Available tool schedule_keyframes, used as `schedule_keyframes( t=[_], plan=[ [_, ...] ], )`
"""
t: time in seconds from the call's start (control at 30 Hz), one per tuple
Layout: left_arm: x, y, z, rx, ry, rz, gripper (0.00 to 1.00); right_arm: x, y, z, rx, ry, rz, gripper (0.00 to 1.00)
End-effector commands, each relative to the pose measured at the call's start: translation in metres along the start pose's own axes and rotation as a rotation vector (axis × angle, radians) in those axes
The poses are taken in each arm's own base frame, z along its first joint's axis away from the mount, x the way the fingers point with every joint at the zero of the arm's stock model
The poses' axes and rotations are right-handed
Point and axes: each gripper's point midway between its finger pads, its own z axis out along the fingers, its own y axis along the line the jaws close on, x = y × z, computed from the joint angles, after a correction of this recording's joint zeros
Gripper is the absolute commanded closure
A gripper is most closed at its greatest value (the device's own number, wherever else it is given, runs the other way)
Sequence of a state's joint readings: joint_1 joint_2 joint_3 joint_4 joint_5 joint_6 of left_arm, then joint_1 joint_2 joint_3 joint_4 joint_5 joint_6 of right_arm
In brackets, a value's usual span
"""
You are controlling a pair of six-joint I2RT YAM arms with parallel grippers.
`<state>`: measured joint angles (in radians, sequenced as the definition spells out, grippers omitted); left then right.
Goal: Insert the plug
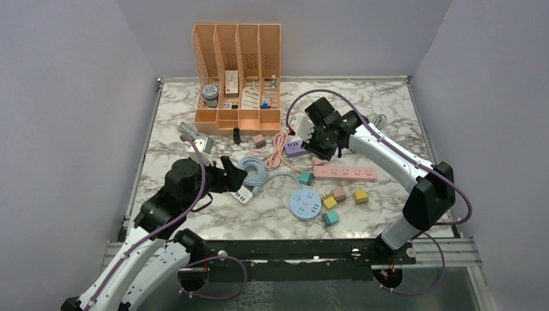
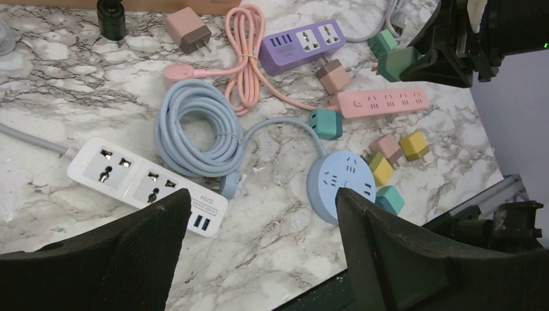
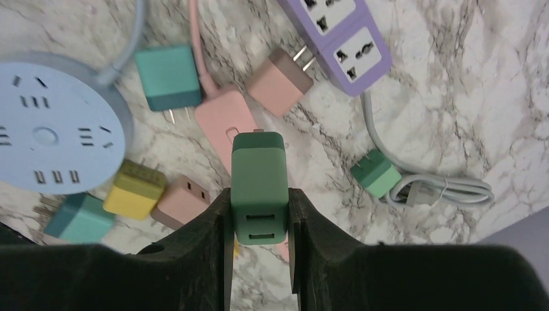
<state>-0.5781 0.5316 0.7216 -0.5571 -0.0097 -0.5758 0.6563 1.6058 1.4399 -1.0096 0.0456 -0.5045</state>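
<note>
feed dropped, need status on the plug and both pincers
Left pincer open, empty, by white power strip. Right pincer shut on green charger plug, not yet inserted. Loose plugs beside pink power strip.

We see a dark green, boxy plastic plug (image 3: 259, 168) pinched in the right gripper (image 3: 259, 197); two slots face us. Beneath it lies a flat pink plastic power strip (image 3: 226, 120).

Beneath my right jaws the table (image 3: 466, 97) is crowded: the pink strip (image 3: 226, 120), tan plug (image 3: 280, 81) and teal plug (image 3: 167, 78) lie close together. Bare marble opens to the right. Under my left jaws the white strip (image 2: 145, 181) and coiled cable (image 2: 194, 129) block the way; the near edge is free.
</note>
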Motion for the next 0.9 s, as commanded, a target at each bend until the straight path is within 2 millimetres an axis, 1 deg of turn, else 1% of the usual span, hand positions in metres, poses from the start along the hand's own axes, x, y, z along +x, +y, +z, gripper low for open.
schedule_keyframes(
  t=[0.0, 0.03, 0.07, 0.13, 0.2, 0.27, 0.37, 0.43, 0.67, 0.7, 0.77, 0.87],
  plan=[
    [0.008, 0.017, 0.007, -0.063, 0.014, 0.059, 0.15, 0.036, -0.002, 0.002, -0.023, 0.139, -0.112, 0.99],
    [0.010, 0.017, 0.008, -0.062, 0.017, 0.058, 0.15, 0.038, 0.003, 0.004, -0.050, 0.137, -0.126, 0.99],
    [0.011, 0.017, 0.009, -0.059, 0.019, 0.057, 0.15, 0.041, 0.004, 0.007, -0.055, 0.147, -0.137, 0.99],
    [0.011, 0.016, 0.009, -0.054, 0.021, 0.060, 0.15, 0.051, 0.000, 0.013, -0.032, 0.191, -0.164, 0.99],
    [0.011, 0.017, 0.009, -0.059, 0.020, 0.063, 0.15, 0.061, 0.001, 0.019, -0.044, 0.238, -0.178, 0.99],
    [0.012, 0.019, 0.009, -0.064, 0.020, 0.058, 0.15, 0.066, 0.004, 0.026, -0.065, 0.259, -0.191, 0.99],
    [0.012, 0.020, 0.009, -0.070, 0.015, 0.054, 0.15, 0.078, 0.007, 0.031, -0.083, 0.302, -0.214, 0.99],
    [0.011, 0.021, 0.009, -0.075, 0.009, 0.051, 0.14, 0.085, 0.004, 0.032, -0.065, 0.334, -0.233, 0.99],
    [0.008, 0.024, 0.009, -0.089, -0.004, 0.068, 0.13, 0.079, -0.013, 0.028, -0.051, 0.282, -0.291, 0.99],
    [0.008, 0.025, 0.009, -0.097, -0.008, 0.068, 0.13, 0.078, -0.013, 0.027, -0.059, 0.274, -0.294, 0.99],
    [0.007, 0.026, 0.009, -0.104, -0.011, 0.064, 0.13, 0.077, -0.006, 0.028, -0.095, 0.254, -0.302, 0.99],
    [0.008, 0.025, 0.008, -0.096, -0.011, 0.062, 0.13, 0.084, 0.003, 0.031, -0.130, 0.257, -0.316, 0.99]
  ],
)
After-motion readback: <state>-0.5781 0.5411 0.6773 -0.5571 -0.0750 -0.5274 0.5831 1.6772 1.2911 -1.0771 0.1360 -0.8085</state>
